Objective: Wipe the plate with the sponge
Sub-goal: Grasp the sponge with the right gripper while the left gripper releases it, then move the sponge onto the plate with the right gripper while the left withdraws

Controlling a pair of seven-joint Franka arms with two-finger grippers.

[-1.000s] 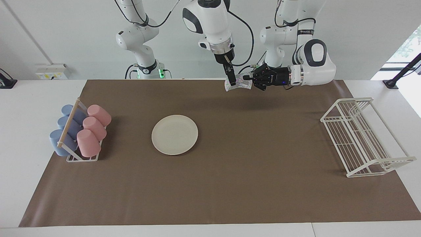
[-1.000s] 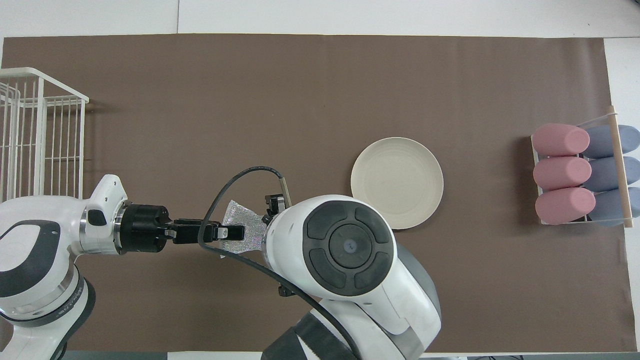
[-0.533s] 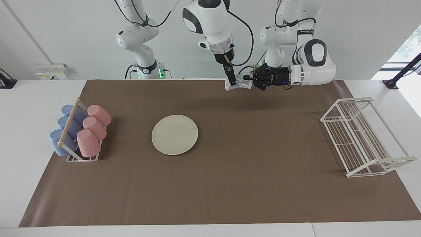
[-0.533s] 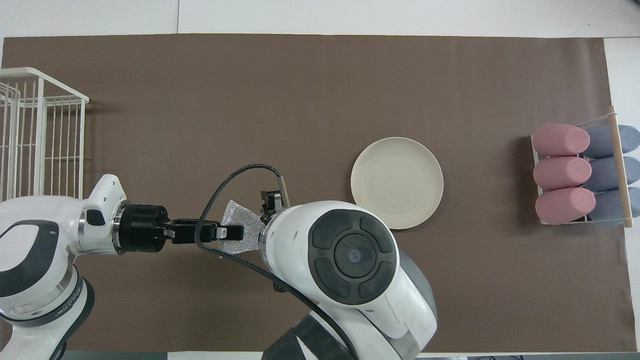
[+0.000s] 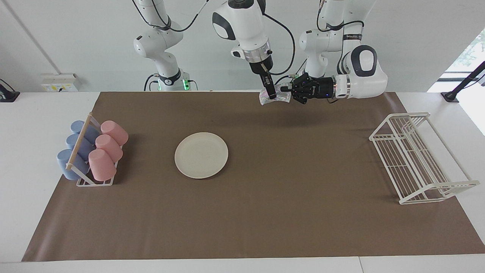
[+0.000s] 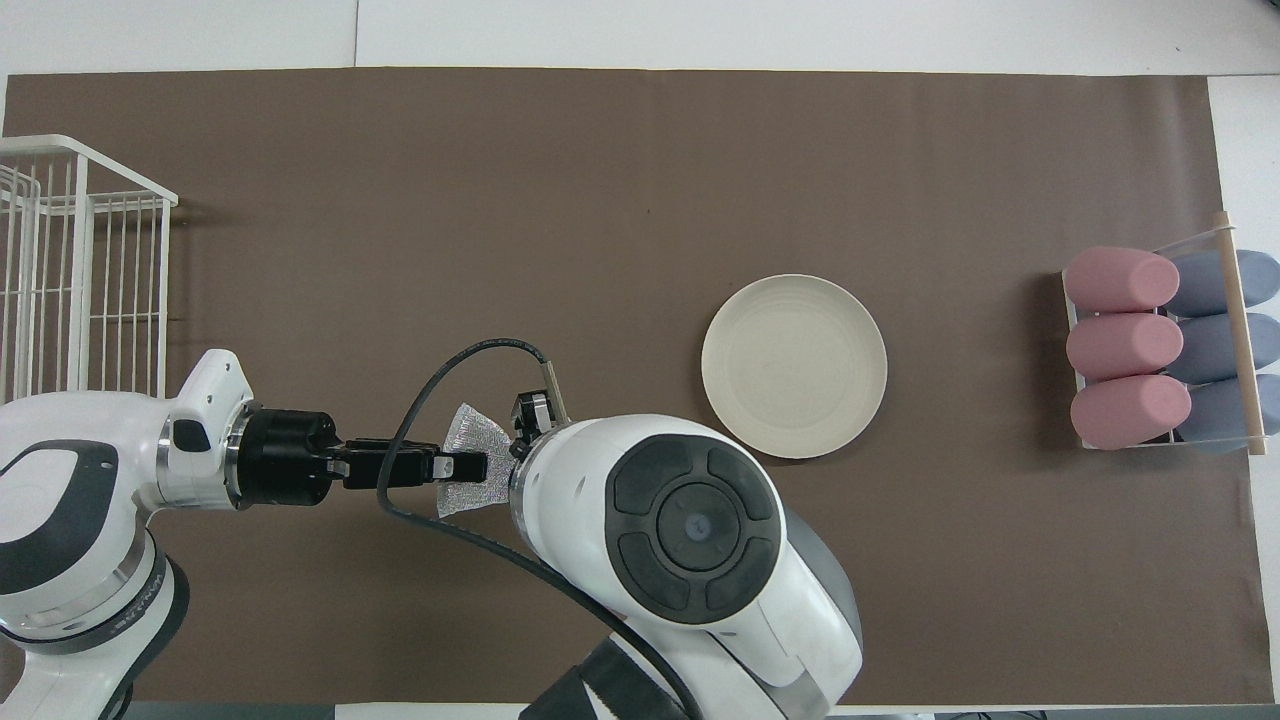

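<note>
Up over the brown mat (image 5: 265, 212) at the robots' edge, we see the left gripper (image 5: 287, 90) pinched tight on the sponge (image 5: 279, 98), held level in the air; right gripper (image 5: 271, 93) points down onto the same sponge, can't tell if its fingers have gripped it; plate (image 5: 201, 155) lies flat on the mat, well apart from both, toward the right arm's end beside the cup rack (image 5: 91, 155)

Robot lab: two white arms (image 5: 246, 26), bare wall, brown-papered table (image 5: 265, 227).
</note>
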